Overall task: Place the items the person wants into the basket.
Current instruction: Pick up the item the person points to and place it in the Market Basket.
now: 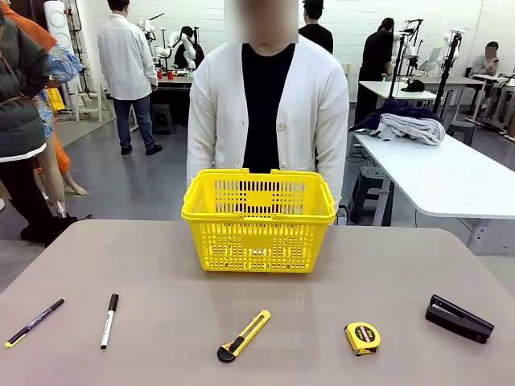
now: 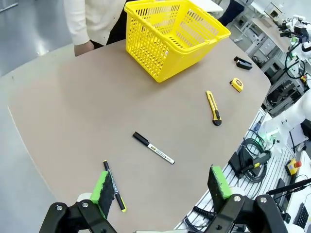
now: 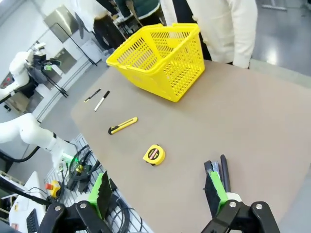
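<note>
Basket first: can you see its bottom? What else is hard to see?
- Basket floor: front view, its near lattice wall hides it.
- Person, hands: front view, hidden behind basket and table.
- Stapler: right wrist view, partly behind the right gripper pad.
- Tape measure label: front view, too small to read.

My left gripper (image 2: 161,187) stands with its jaws spread wide, the two green pads (image 2: 103,190) well apart and facing each other, the black finger links splaying out beneath them. My right gripper (image 3: 158,190) has the same pose: fingers parted fully, green pads upright, one to either side of an open gap.
</note>
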### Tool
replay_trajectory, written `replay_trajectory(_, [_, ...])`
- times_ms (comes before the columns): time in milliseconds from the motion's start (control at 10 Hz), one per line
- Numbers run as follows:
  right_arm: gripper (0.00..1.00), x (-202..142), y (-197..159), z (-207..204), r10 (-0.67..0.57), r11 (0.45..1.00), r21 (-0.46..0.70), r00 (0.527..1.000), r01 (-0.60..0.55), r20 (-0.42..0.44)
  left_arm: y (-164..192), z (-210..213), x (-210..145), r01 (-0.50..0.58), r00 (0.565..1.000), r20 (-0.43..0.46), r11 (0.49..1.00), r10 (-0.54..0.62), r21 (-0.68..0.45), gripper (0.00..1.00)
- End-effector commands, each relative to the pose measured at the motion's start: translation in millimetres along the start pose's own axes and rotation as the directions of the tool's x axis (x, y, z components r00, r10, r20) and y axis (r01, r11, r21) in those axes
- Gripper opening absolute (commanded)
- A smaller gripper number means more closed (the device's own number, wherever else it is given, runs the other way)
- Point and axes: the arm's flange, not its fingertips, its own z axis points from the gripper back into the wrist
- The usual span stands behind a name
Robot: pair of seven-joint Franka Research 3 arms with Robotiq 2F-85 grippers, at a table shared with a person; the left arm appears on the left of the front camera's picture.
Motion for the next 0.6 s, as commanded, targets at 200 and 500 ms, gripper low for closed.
replay_trajectory(200, [1.00,-0.3,-1.0,-1.7,0.009,1.000,0.016,1.000,-0.009,0.016,0.9,2.2,-1.0,0.006,1.000,0.010,1.000,-0.006,-0.002,1.00])
replay_trajectory(500, [1.00,-0.3,-1.0,-1.7,0.009,1.000,0.016,1.000,-0.009,0.016,0.9,2.2,-1.0,0.006,1.000,0.010,1.000,-0.006,-0.002,1.00])
